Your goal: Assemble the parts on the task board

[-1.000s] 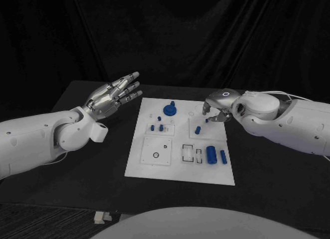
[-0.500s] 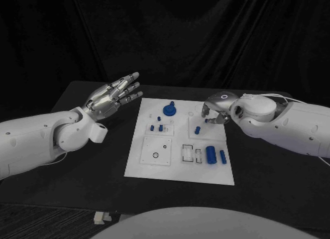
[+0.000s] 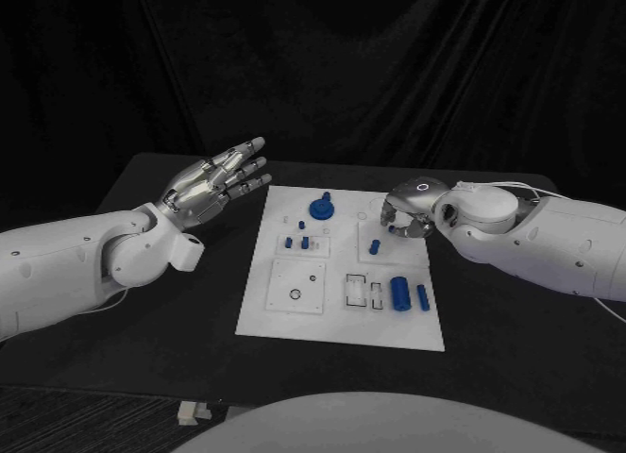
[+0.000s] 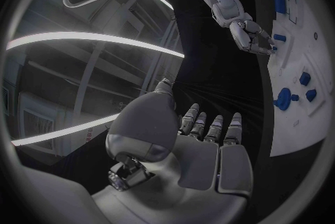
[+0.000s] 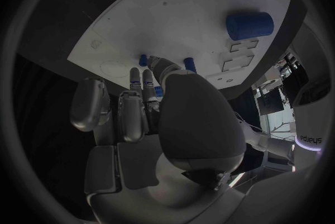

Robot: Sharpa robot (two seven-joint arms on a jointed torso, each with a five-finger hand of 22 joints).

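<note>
The white task board (image 3: pixel 296 316) lies in the middle of the table. On it are a blue knob (image 3: pixel 321 206), small blue pegs (image 3: pixel 287 243), an upright peg (image 3: pixel 376 247) and two blue cylinders (image 3: pixel 398 291), the thicker one (image 5: pixel 249 25) also in the right wrist view. My right hand (image 3: pixel 410 211) hovers low over the board's far right part, fingers curled downward. A small blue peg (image 5: pixel 159 91) stands between its thumb and fingers. My left hand (image 3: pixel 217 179) is raised left of the board, fingers spread, holding nothing; its palm (image 4: pixel 202 160) shows bare in the left wrist view.
The black table (image 3: pixel 163 311) extends around the board on all sides. Square and round outlined recesses (image 3: pixel 297 283) mark the board's near half. Dark curtains hang behind the table.
My right hand has drifted slightly left and lower over the board's far right corner. The left hand has stayed where it was.
</note>
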